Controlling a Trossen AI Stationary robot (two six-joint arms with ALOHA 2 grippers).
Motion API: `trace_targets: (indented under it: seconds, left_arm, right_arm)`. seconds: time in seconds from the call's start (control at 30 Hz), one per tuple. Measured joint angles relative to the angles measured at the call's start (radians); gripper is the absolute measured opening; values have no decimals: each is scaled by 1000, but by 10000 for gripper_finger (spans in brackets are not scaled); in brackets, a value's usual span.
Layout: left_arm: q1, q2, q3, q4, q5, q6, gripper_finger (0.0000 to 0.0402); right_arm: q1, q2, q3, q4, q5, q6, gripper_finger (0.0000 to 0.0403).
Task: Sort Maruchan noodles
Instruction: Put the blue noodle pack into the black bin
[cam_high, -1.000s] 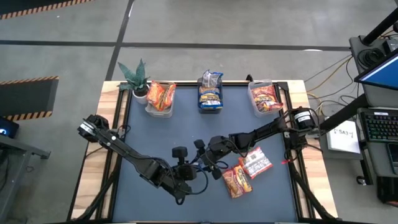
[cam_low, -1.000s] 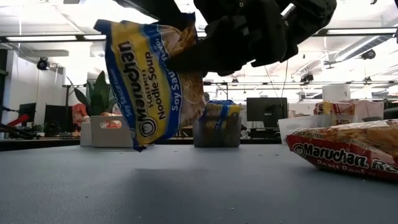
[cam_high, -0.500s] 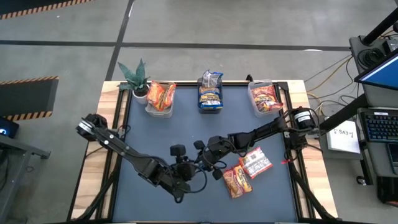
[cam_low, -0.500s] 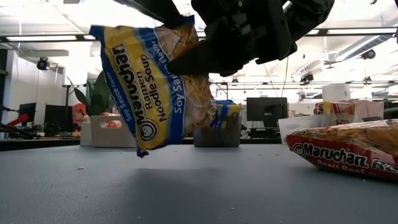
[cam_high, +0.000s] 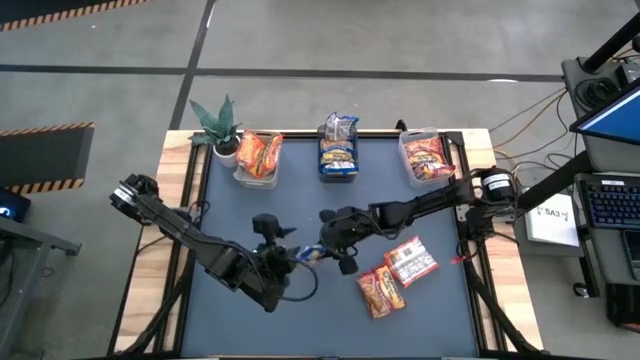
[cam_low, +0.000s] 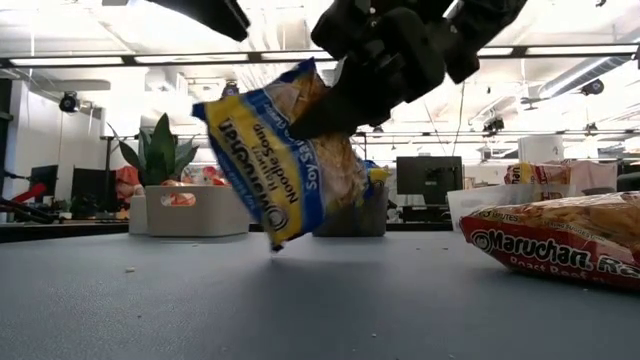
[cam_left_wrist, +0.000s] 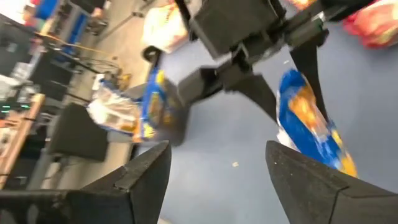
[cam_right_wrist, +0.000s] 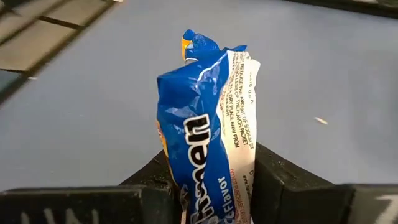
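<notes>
High view: blue-yellow packet (cam_high: 308, 254) suspended above mid-table, pinched at one end by right gripper (cam_high: 325, 246), clear of the dark mat (cam_high: 240, 215). Low view confirms: same packet (cam_low: 283, 160) hanging tilted off the surface, upper edge clamped between dark fingers (cam_low: 345, 105) of right gripper (cam_low: 330, 115). Right wrist view: packet (cam_right_wrist: 208, 134) standing up between that arm's two fingers (cam_right_wrist: 283, 180), both pressed against its sides. Left gripper (cam_high: 285, 265) just beside the packet on the left, not touching it; left wrist view shows its fingers (cam_left_wrist: 146, 171) spread wide with nothing between them, packet (cam_left_wrist: 311, 127) and right gripper (cam_left_wrist: 280, 102) beyond. Two packets lying flat on the mat near the right arm: red packet (cam_high: 381, 292) and silvery white packet (cam_high: 411, 262), edges touching or overlapping; which cannot be told. Along the far edge, three bins: left bin (cam_high: 243, 172) holding orange-yellow packets (cam_high: 260, 153), middle bin (cam_high: 339, 170) holding blue-yellow packets (cam_high: 339, 145), right bin (cam_high: 410, 155) holding red packets (cam_high: 428, 158). Potted plant (cam_high: 218, 123) at the far left corner, beside the left bin.
</notes>
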Motion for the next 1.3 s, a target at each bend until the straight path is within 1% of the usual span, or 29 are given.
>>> trace_targets:
  seconds: [0.1,0.23,0.33,0.43,0.57,0.73,0.8,0.87,0.9,0.97,1.1,1.17,1.3]
  left_arm:
    - [0,-60,-64,-5,-46,1,244]
    - [0,-163,-177,-3,-82,1,244]
    - [0,-237,-249,22,-114,1,244]
    - [0,-297,-312,95,-147,-9,244]
    - [0,-349,-369,231,-146,-83,244]
    - [-10,-349,-396,364,-123,-220,244]
    - [-13,-334,-398,409,-115,-238,244]
    - [-15,-313,-399,451,-115,-235,244]
    - [-15,-304,-399,463,-114,-230,244]
    - [-15,-292,-399,472,-114,-221,244]
    - [-15,-278,-399,473,-114,-219,244]
    - [-15,-278,-399,470,-115,-219,244]
    - [-15,-278,-399,468,-116,-209,244]
  right_arm:
    - [-27,-58,0,-79,40,13,112]
    - [-72,-156,0,-158,96,45,109]
    - [-110,-232,0,-181,194,75,110]
    - [-163,-309,0,-197,292,89,110]
    - [-261,-401,0,-201,307,88,109]
    - [-402,-470,-3,-173,314,8,110]
    - [-452,-469,-20,-143,278,-11,110]
    - [-503,-460,-56,-85,193,-10,110]
    - [-523,-450,-80,-39,158,-4,110]
    - [-558,-422,-136,88,120,9,110]
    - [-610,-331,-236,343,121,-20,110]
    - [-633,-276,-264,445,118,-34,110]
    - [-676,-152,-269,551,103,-61,110]
